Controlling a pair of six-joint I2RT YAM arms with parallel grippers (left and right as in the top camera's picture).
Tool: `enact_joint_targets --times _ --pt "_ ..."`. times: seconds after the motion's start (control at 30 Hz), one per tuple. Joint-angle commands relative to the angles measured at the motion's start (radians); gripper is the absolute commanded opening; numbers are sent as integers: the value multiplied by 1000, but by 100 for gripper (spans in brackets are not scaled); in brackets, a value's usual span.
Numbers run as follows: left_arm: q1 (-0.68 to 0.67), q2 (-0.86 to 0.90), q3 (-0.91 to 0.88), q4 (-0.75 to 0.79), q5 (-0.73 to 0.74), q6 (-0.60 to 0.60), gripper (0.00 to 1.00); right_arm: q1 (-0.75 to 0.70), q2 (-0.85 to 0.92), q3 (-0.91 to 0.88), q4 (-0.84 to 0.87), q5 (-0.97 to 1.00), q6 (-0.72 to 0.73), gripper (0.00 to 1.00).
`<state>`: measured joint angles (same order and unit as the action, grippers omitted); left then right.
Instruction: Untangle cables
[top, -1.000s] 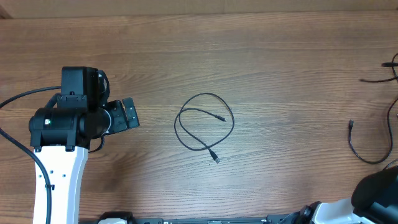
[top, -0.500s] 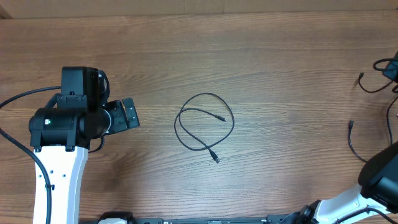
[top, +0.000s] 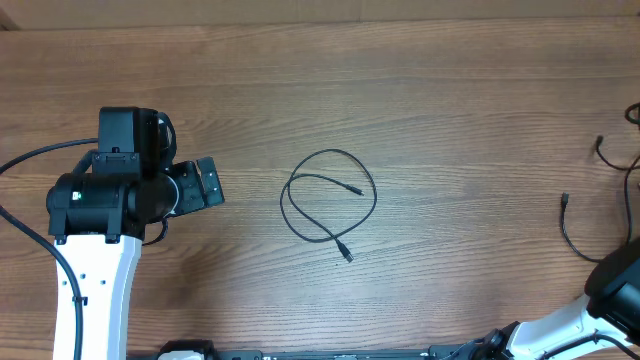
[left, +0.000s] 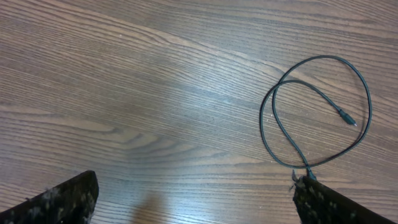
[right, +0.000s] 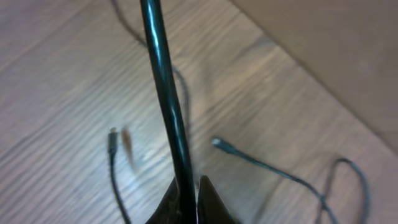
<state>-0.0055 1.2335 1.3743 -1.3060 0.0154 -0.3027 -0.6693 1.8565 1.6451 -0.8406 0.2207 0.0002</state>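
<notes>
- Brown wood-grain tabletop (top: 450, 80) carries every cord. The overhead view shows two white-and-black robot arms, one at the left (top: 95, 280) and one in the lower right corner (top: 615, 290).
- Overhead, one thin black cable lies in a loose loop at frame centre, the looped cable (top: 330, 200). Both its small plug ends are free, one inside the loop and one at its lower edge.
- At the right edge are a curved black cord (top: 572, 235) with its plug end pointing up and, above it, a second black cord end (top: 600, 147) running off the frame. Whether those two join beyond the edge cannot be told.
- Spread wide and holding nothing, the left gripper (top: 208, 183) sits well apart from the looped cable to its right.
- The left wrist view shows only the looped cable (left: 317, 112) at upper right and two dark fingers (left: 62, 199) in the bottom corners.
- Only the right wrist view shows the right gripper (right: 189, 190). It is pressed together, pinching a black cable strand (right: 163, 81) that runs straight up the frame.
- Behind it two loose plug ends lie on the tabletop, one left of centre (right: 112, 140) and one at centre (right: 219, 144) with its cord trailing right.
</notes>
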Motion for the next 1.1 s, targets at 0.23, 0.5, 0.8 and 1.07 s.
enact_joint_targets --times 0.23,0.5,0.8,1.07 --pt "5 3 3 1 3 19 100 -7 5 -3 106 311 -74 4" --pt "5 3 3 1 3 19 100 -7 5 -3 270 587 -364 4" --pt "5 3 3 1 3 19 100 -5 5 -3 267 459 -496 4" --pt "5 3 3 1 3 19 100 -5 8 -9 200 293 -496 4"
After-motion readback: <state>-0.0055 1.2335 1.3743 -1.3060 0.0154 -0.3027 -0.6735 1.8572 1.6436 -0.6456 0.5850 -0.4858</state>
